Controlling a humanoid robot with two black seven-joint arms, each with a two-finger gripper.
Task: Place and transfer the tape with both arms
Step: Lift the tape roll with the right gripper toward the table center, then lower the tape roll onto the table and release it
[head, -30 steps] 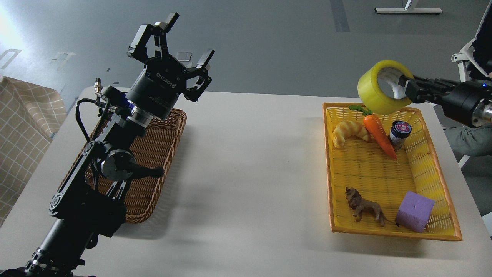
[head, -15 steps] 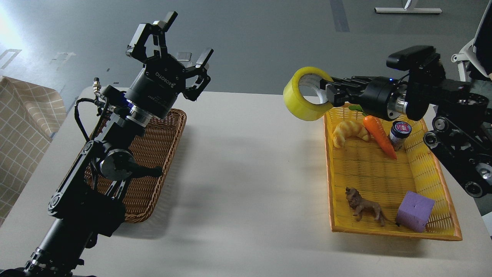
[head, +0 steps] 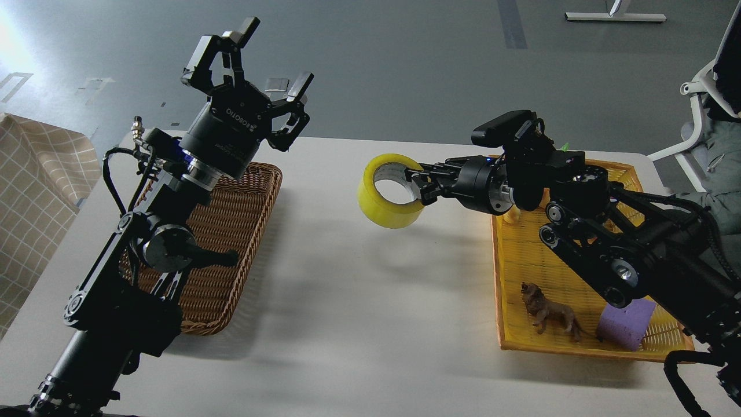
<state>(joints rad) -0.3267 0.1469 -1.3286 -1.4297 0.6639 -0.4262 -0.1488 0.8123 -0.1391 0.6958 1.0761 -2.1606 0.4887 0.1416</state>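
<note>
the wide roll of translucent yellow packing tape (head: 386, 194) with its whitish inner core hangs in the air above the middle of the pale bench (head: 359, 301), clear of its surface. my right tool (head: 418, 181) has it pinched through the wall of the roll, one finger inside the core and the other on the outer face, so its fingers are closed on the tape. my left tool (head: 246, 63) is raised high above the far end of the brown wicker basket (head: 231, 243), its two fingers spread wide and holding nothing. the two tools are well apart. my right arm reaches across the yellow plastic mesh tray (head: 521, 272), where i can see a small brown lion figure (head: 549, 313) and, partly hidden by the arm, a purple foam cube (head: 622, 327).
</note>
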